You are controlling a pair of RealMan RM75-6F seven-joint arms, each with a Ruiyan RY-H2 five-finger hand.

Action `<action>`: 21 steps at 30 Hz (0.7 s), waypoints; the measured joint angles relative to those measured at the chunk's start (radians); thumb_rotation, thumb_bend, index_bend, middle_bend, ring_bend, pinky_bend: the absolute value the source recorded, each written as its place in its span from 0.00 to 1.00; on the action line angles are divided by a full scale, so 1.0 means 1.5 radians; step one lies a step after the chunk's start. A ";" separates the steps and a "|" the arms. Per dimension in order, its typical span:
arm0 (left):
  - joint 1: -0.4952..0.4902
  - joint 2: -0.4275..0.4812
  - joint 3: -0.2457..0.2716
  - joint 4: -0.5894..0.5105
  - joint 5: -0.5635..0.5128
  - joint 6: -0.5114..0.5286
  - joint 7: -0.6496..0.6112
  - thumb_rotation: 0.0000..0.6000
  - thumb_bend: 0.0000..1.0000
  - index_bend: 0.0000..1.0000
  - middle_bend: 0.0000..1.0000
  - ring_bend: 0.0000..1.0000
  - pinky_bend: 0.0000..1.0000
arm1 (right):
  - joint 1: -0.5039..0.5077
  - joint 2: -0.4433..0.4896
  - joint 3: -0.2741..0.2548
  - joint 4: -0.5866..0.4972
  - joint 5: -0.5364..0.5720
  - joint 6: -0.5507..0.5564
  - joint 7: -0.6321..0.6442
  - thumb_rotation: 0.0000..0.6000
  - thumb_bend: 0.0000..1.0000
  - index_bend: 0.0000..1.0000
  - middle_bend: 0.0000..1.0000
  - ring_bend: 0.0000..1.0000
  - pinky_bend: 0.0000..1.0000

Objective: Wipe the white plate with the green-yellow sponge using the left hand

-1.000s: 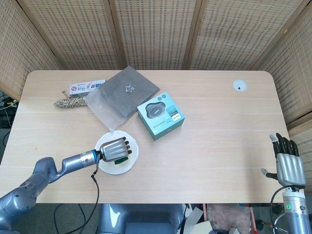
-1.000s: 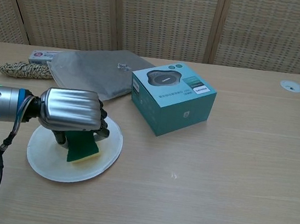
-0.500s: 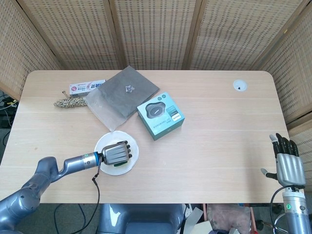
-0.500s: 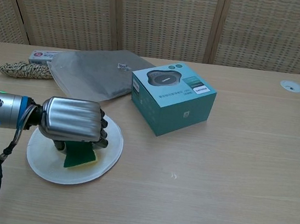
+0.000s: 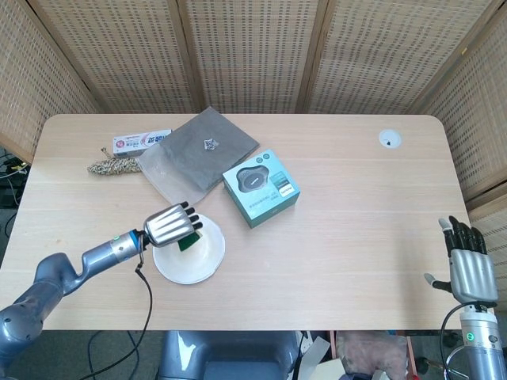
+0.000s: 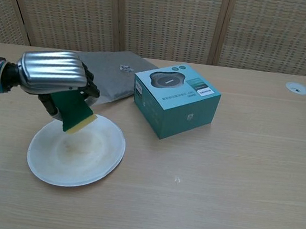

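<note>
The white plate (image 5: 195, 260) (image 6: 80, 153) lies near the table's front left, with a faint brownish smear in its middle. My left hand (image 5: 169, 223) (image 6: 54, 74) holds the green-yellow sponge (image 5: 188, 238) (image 6: 73, 111) lifted above the plate's far left rim, tilted with its yellow edge low. The sponge hangs just off the plate surface. My right hand (image 5: 466, 262) stays by the table's front right corner, off the table edge, fingers straight and apart, holding nothing.
A teal boxed product (image 5: 261, 188) (image 6: 176, 100) stands right of the plate. A grey pouch (image 5: 197, 155) (image 6: 96, 72) lies behind it. A toothpaste box (image 5: 141, 142) and a straw bundle (image 5: 111, 166) sit at the far left. A white cap (image 5: 389, 139) lies far right.
My left hand has lifted the sponge off the plate and drawn back toward the far left rim. The plate's centre is now uncovered. The right hand has not moved.
</note>
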 measured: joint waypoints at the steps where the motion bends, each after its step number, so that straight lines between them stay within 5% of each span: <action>1: 0.009 0.010 -0.005 -0.004 -0.011 0.000 -0.010 1.00 0.40 0.70 0.64 0.52 0.54 | 0.000 0.001 -0.001 -0.001 -0.001 0.000 0.001 1.00 0.00 0.00 0.00 0.00 0.00; 16: 0.131 0.070 -0.036 -0.025 -0.128 -0.107 -0.123 1.00 0.40 0.67 0.60 0.52 0.51 | -0.001 0.001 -0.007 -0.012 -0.012 0.003 -0.007 1.00 0.00 0.00 0.00 0.00 0.00; 18: 0.137 0.067 -0.037 -0.020 -0.134 -0.123 -0.130 1.00 0.33 0.55 0.50 0.47 0.44 | -0.001 0.002 -0.008 -0.013 -0.013 0.003 -0.007 1.00 0.00 0.00 0.00 0.00 0.00; 21: 0.141 0.065 -0.038 -0.018 -0.142 -0.151 -0.132 1.00 0.07 0.16 0.14 0.18 0.23 | -0.002 0.003 -0.008 -0.014 -0.014 0.005 -0.006 1.00 0.00 0.00 0.00 0.00 0.00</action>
